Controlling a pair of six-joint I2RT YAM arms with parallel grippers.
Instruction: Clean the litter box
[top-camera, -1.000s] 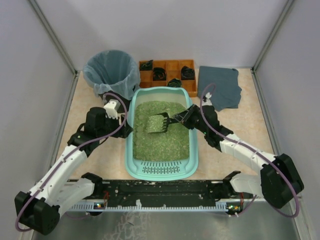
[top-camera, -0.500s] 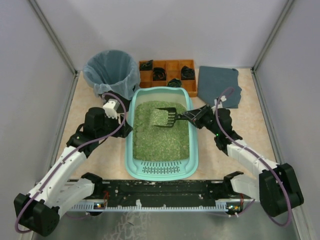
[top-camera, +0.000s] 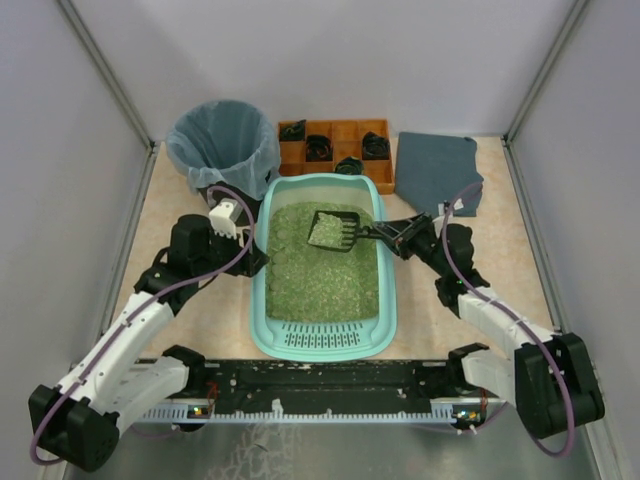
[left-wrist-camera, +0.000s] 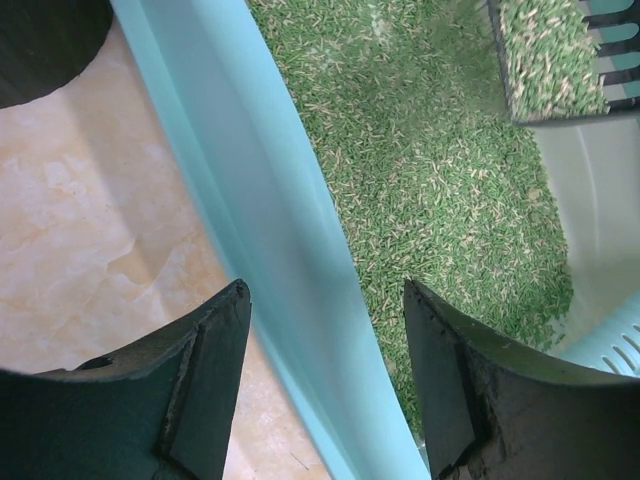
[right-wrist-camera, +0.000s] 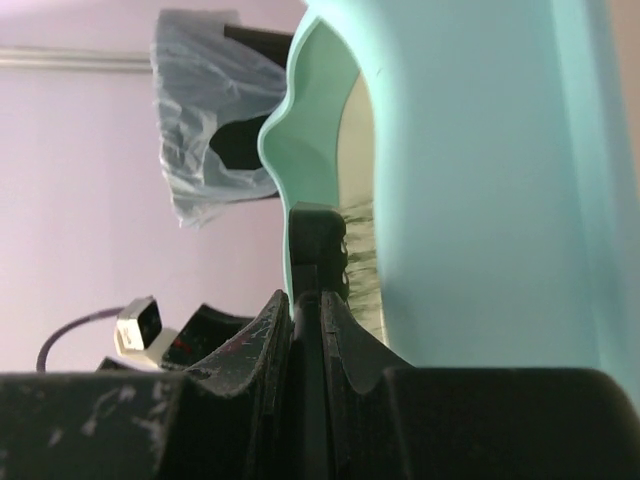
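Observation:
The light-teal litter box (top-camera: 322, 343) lies mid-table, filled with green litter (top-camera: 320, 285). My right gripper (top-camera: 392, 235) is shut on the handle of a black slotted scoop (top-camera: 333, 230), which hangs over the far half of the box with litter in it. In the right wrist view the fingers (right-wrist-camera: 275, 325) pinch the thin handle (right-wrist-camera: 316, 240) beside the teal wall (right-wrist-camera: 480, 180). My left gripper (left-wrist-camera: 325, 295) is open and straddles the box's left wall (left-wrist-camera: 270, 230), one finger outside and one over the litter. The loaded scoop (left-wrist-camera: 550, 60) shows at the top right of that view.
A black bin lined with a bluish bag (top-camera: 222, 145) stands at the far left of the box. An orange compartmented tray (top-camera: 335, 145) sits behind the box, and a grey cloth (top-camera: 437, 172) lies far right. Grey walls enclose the table.
The right arm has lifted the scoop out of the litter, levelled it with a load, and drawn it slightly toward the far right. The left gripper has stayed over the box's wall.

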